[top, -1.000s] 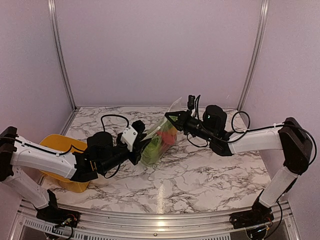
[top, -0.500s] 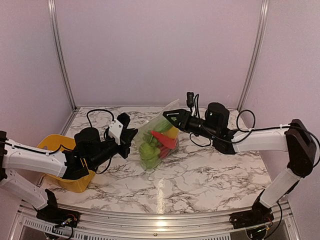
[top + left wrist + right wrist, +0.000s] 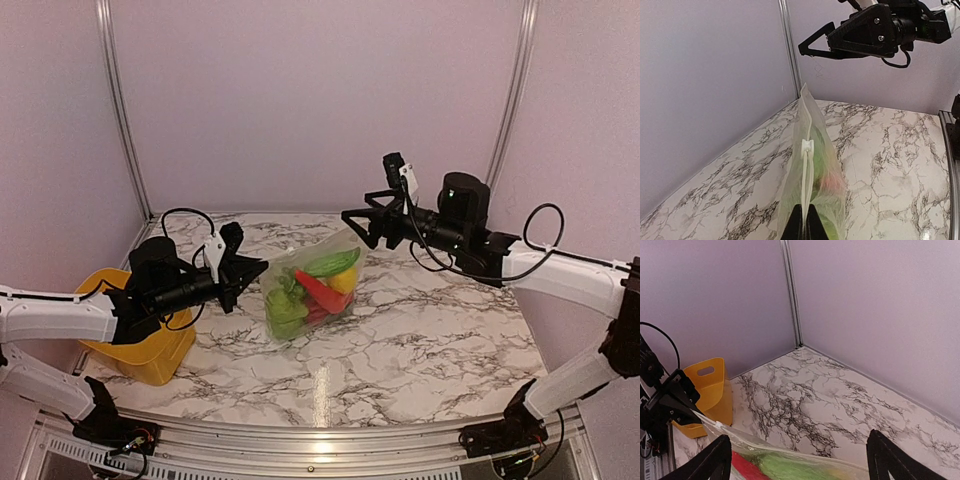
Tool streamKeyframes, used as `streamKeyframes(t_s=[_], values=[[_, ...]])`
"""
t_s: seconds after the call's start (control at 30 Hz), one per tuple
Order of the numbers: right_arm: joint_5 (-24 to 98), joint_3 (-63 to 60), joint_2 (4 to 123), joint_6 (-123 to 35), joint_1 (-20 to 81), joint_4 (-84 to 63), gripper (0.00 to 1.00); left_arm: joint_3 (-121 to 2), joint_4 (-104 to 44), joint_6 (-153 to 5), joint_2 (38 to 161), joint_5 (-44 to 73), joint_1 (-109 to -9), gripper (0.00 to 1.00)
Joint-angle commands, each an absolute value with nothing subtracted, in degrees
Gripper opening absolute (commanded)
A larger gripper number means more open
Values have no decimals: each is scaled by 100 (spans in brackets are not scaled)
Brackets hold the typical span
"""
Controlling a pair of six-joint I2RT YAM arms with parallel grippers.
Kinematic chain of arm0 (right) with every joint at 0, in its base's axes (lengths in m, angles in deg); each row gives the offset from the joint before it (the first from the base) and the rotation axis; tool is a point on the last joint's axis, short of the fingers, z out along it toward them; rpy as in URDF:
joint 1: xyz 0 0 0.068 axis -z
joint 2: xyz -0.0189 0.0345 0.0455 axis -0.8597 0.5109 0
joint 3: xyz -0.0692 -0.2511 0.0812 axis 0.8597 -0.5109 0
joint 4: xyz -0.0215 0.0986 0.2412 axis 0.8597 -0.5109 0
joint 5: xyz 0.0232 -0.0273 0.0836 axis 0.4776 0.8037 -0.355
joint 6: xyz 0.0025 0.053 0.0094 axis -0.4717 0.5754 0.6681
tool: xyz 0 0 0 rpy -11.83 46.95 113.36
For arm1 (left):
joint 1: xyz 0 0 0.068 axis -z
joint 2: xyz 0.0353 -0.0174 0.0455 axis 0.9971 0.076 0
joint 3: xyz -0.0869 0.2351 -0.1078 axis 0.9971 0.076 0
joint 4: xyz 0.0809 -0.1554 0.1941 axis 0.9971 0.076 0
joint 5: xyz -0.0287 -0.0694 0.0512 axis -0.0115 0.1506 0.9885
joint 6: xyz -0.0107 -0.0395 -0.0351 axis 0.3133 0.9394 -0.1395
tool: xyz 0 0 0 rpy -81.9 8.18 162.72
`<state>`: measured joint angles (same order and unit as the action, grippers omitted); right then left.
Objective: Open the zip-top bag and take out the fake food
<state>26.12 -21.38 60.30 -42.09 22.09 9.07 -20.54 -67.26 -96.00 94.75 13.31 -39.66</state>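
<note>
Zip-top bag (image 3: pixel 312 262): centre frame, slumped on counter (image 3: pixel 420 340), fake food (image 3: pixel 322 290) inside. Left end effector (image 3: pixel 250 270): clamped on zip edge. Right end effector (image 3: pixel 362 215): just released, lifted upper right, wide. Opening needs a regrasp.

The left arm (image 3: pixel 60 315) and right arm (image 3: pixel 570 275) are white shells with black joints and loose black cables (image 3: pixel 184 209). The left tool (image 3: pixel 260 265) and right tool (image 3: pixel 358 228) are angular and black.
</note>
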Motion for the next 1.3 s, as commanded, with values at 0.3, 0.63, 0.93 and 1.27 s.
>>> streamKeyframes(t_s=[0.3, 0.63, 0.93, 1.27], values=[[1307, -124, 7023, -7453, 1971, -2047, 83, -2177, -6380, -9655, 9169, 15, -4301, 0], [1281, 235, 7479, -8095, 1845, -2687, 65, -2096, -6912, -9342, 9277, -135, -4491, 0], [1726, 625, 7826, -8037, 1834, -3177, 24, -2043, -7240, -9054, 9411, 32, -4581, 0], [1768, 670, 7442, -7464, 1762, -3442, 0, -2245, -7356, -8647, 9765, 515, -4633, 0]])
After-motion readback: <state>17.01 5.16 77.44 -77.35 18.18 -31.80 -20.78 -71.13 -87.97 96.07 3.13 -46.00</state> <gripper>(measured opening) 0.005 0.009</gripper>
